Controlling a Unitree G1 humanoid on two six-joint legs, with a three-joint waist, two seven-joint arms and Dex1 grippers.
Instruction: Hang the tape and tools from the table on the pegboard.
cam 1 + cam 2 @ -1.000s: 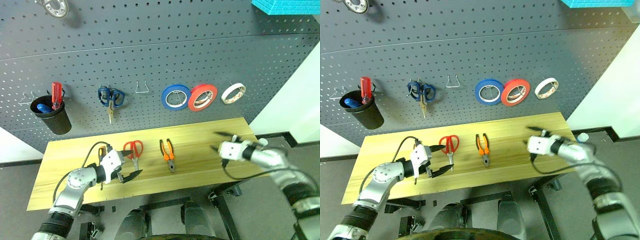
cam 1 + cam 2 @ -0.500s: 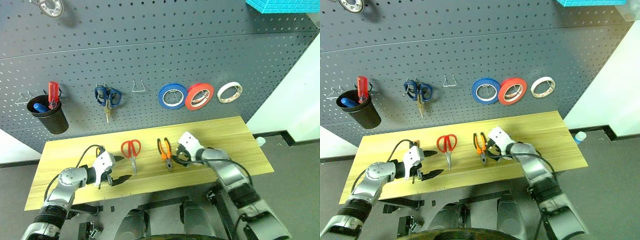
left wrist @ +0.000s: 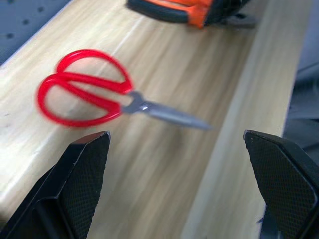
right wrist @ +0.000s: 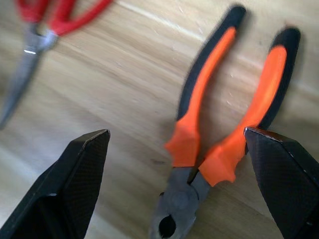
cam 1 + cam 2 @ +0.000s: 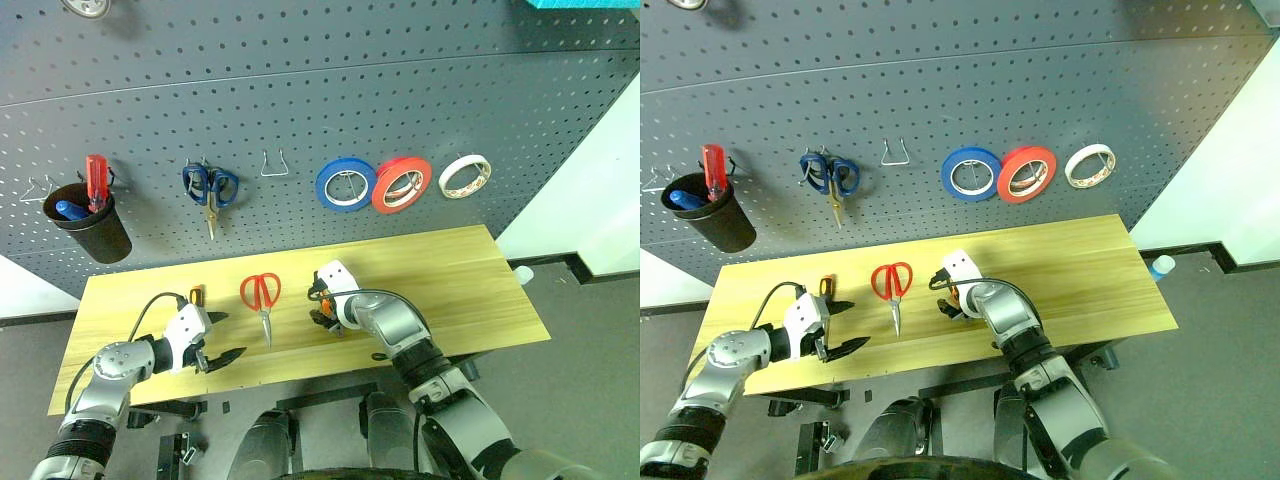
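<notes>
On the table (image 5: 450, 270), my right gripper (image 5: 320, 308) hovers open over the orange-and-black pliers (image 4: 214, 134), its fingers (image 4: 75, 174) straddling the handles just above the head. To its left lie the red-handled scissors (image 5: 261, 293), blades toward the front edge. My left gripper (image 5: 232, 335) stands open and empty left of the scissors (image 3: 84, 94), pointing at them. The black-and-orange screwdriver (image 5: 196, 295) lies just behind that hand, mostly hidden. The cream-white tape (image 5: 465, 176) hangs on the pegboard (image 5: 400, 90), rightmost of three rolls.
The pegboard also carries a blue roll (image 5: 345, 185), a red roll (image 5: 401, 186), blue-handled scissors (image 5: 209, 187), an empty wire hook (image 5: 273, 164) and a black cup (image 5: 88, 220) holding a red-handled screwdriver. The table's right half is bare wood.
My right arm swung from the table's right end leftward onto the pliers, rolling its wrist downward. My left gripper drew back to the left, away from the scissors.
</notes>
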